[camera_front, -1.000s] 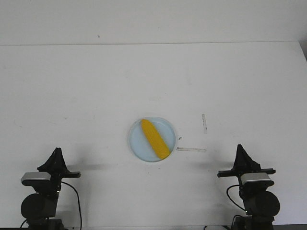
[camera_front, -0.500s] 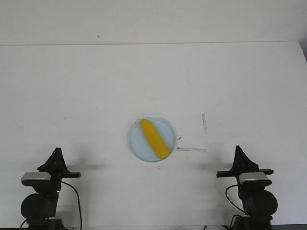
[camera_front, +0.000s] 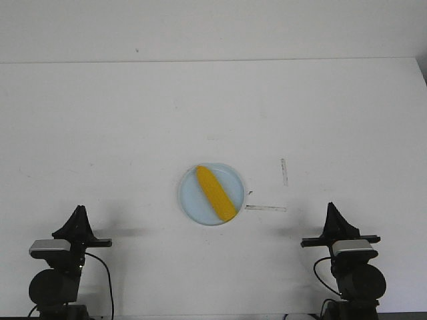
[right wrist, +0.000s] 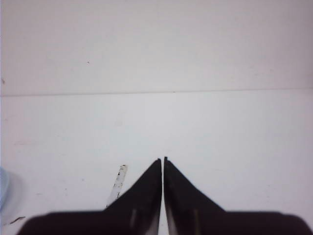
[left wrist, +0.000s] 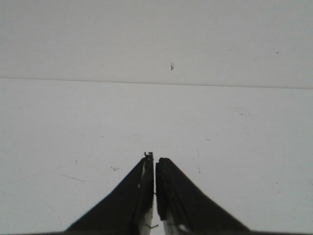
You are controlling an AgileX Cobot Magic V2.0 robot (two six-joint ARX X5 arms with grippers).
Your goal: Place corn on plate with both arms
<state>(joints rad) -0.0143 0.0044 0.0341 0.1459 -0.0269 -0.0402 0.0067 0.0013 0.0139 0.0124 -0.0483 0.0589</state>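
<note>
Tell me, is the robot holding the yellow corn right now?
No, the corn lies on the blue plate, and both grippers, left and right, sit shut and empty far from it.

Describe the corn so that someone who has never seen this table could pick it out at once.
On the white table, look near the middle, just ahead of the two arms, for the round pale-blue plate. The corn lies diagonally across it, resting on the plate. It is the only bright yellow, elongated thing in view; the thin grey marks to the plate's right are flat on the tabletop.
</note>
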